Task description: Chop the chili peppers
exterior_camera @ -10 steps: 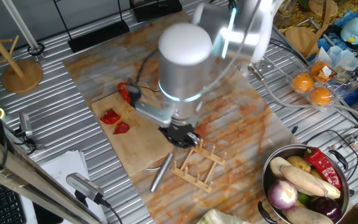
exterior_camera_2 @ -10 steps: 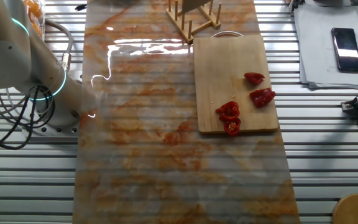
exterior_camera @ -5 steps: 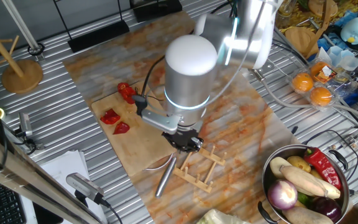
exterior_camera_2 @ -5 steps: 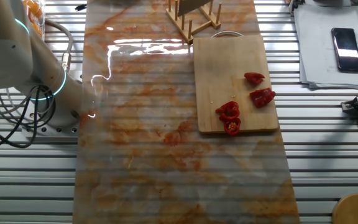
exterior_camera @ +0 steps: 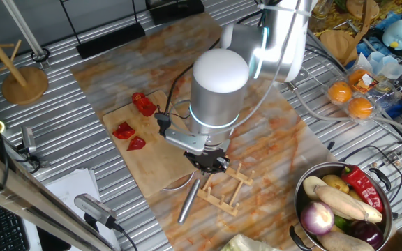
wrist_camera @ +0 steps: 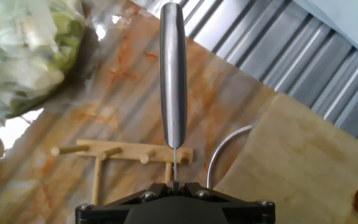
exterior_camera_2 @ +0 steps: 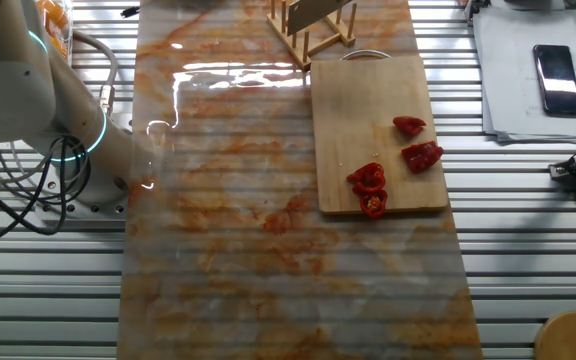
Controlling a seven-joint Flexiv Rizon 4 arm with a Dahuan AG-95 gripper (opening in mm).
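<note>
Overhead, working above a tabletop [exterior_camera: 19,139] of ribbed metal slats, covered in the middle by a marbled orange-and-white mat [exterior_camera_2: 228,220]. Lying on a wooden cutting board [exterior_camera_2: 368,120] at the mat's edge: chili peppers [exterior_camera_2: 371,190] in several red chunks, two nearer the rack, the rest clustered at the board's other end. Gripping a knife [wrist_camera: 172,74] by its blade end: end effector [exterior_camera: 209,161], closed, hovering over a small wooden peg rack [exterior_camera: 222,188] just beside the board. Sitting around the mat's edges: a steel bowl of mixed vegetables [exterior_camera: 340,206], oranges in a plastic tray [exterior_camera: 351,97], a phone on papers [exterior_camera_2: 556,66], and a round wooden stand [exterior_camera: 25,84].
</note>
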